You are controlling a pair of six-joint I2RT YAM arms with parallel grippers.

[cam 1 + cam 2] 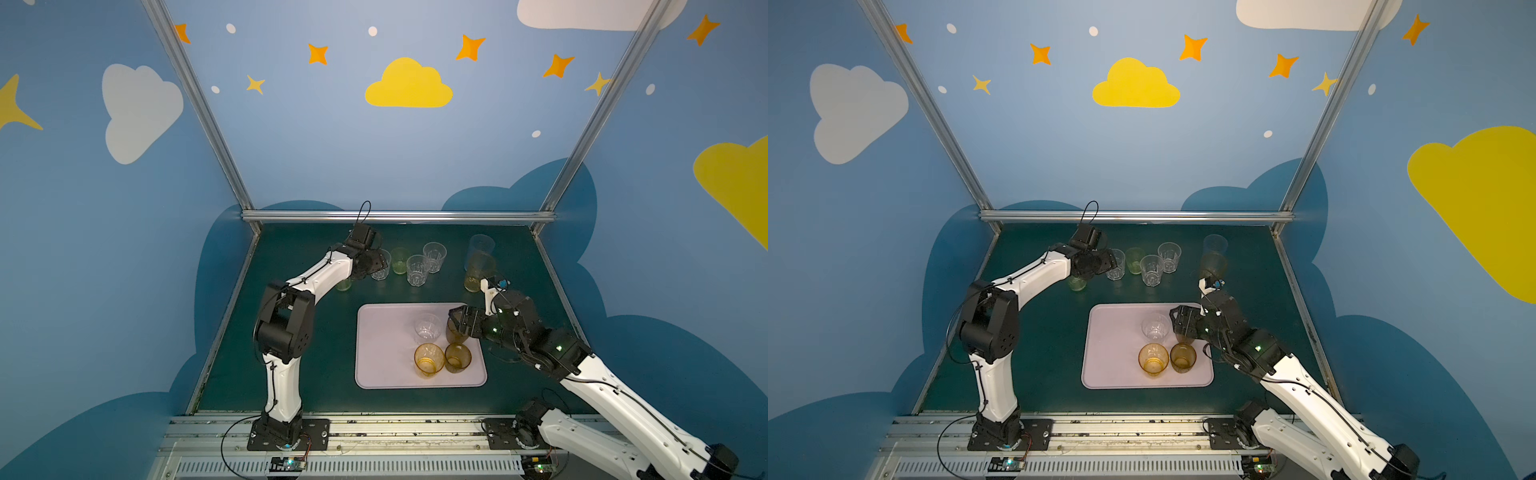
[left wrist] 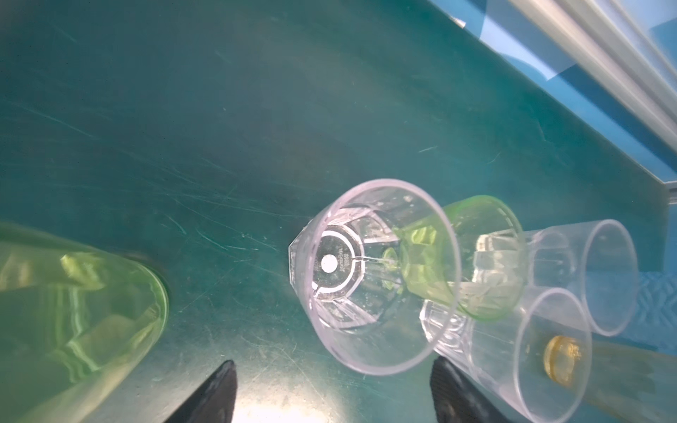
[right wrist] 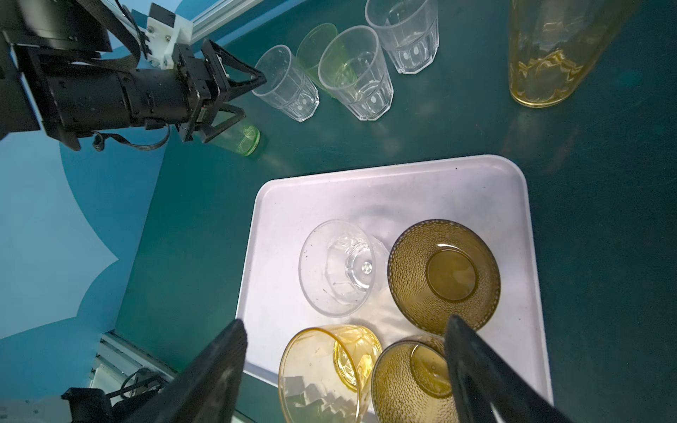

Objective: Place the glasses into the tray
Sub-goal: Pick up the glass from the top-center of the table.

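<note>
Where the glasses stand: four sit upright in the flat pale lilac plastic tray [image 1: 382,353]: a short clear faceted tumbler [image 3: 339,269], a short amber tumbler [image 3: 322,370] and two brown dotted tumblers [image 3: 443,273]. Seven more stand on the dark green tabletop [image 1: 332,374] behind it.
Tray layout: all four are bunched in my right half, which I judge keeps the rest bare.
Right claw [image 3: 346,320]: spread wide and empty, above the brown pair.
Left claw [image 3: 254,94]: jaws apart, gripping nothing, aimed at the end clear faceted glass [image 2: 370,278].
Reason: it is outermost in the back row, so probably easiest to straddle.
Risk: the tall green tumbler [image 2: 73,311] stands just beside it.
</note>
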